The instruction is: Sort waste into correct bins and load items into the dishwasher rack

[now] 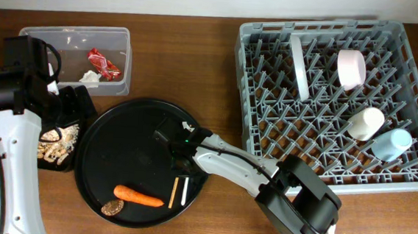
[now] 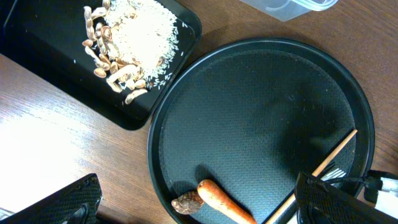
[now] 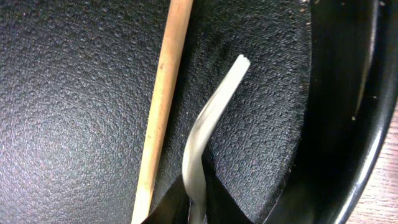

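Grey dishwasher rack [image 1: 326, 25], upper right, holds the white plate [image 1: 299, 64], pinkish bowl [image 1: 351, 68], white cup [image 1: 366, 122] and blue cup [image 1: 392, 142]. Clear tub [image 1: 74, 37], upper left, holds the red wrapper [image 1: 103, 64] and paper bit [image 1: 89, 77]. Crumbs [image 2: 124, 37] lie in the shallow black tray [image 2: 37, 56].

Outstanding on the round tray [image 1: 118, 147]: carrot [image 1: 138, 196], brown disc [image 1: 111, 207], wooden stick [image 3: 163, 99], white fork [image 3: 208, 124].

Right gripper [image 3: 196, 199] is pinched on the fork. Left gripper [image 2: 199, 205] is spread and empty.

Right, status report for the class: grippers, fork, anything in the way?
Right gripper shut on white fork, low on round tray. Left gripper open, empty. Wooden stick close beside fork.
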Action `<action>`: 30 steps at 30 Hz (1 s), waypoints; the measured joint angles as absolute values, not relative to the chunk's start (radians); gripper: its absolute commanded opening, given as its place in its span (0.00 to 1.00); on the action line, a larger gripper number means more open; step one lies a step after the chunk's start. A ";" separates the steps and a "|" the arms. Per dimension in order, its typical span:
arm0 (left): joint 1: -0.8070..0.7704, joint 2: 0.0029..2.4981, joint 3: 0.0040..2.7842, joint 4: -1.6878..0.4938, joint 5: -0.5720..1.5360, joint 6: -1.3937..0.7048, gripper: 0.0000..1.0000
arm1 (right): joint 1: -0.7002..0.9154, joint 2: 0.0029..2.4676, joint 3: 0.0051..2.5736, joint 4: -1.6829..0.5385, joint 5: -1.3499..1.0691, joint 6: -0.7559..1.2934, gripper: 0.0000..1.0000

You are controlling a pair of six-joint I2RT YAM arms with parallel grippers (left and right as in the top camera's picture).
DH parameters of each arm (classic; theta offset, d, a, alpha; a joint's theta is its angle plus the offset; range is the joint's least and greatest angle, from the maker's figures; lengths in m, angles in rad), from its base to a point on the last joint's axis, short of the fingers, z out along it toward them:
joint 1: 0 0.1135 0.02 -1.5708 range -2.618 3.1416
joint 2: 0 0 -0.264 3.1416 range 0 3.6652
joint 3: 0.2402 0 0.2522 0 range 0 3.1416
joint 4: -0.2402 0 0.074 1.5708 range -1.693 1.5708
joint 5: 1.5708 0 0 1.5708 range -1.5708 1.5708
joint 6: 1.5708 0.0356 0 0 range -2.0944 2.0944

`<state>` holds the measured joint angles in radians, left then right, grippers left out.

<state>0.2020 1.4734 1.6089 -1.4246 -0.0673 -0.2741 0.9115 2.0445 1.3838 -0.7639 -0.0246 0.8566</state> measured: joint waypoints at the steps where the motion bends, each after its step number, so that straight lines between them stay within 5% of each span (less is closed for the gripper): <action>1: 0.202 1.473 1.609 -1.425 -0.067 -0.274 0.99 | 0.912 2.045 1.384 -0.764 -0.026 0.859 0.10; 15: 0.202 1.473 1.609 -1.425 -0.067 -0.274 0.99 | 0.818 1.930 1.464 -0.960 -0.043 0.733 0.04; 30: 0.202 1.473 1.609 -1.425 -0.068 -0.274 0.99 | 0.358 1.713 1.552 -1.205 -0.001 0.264 0.04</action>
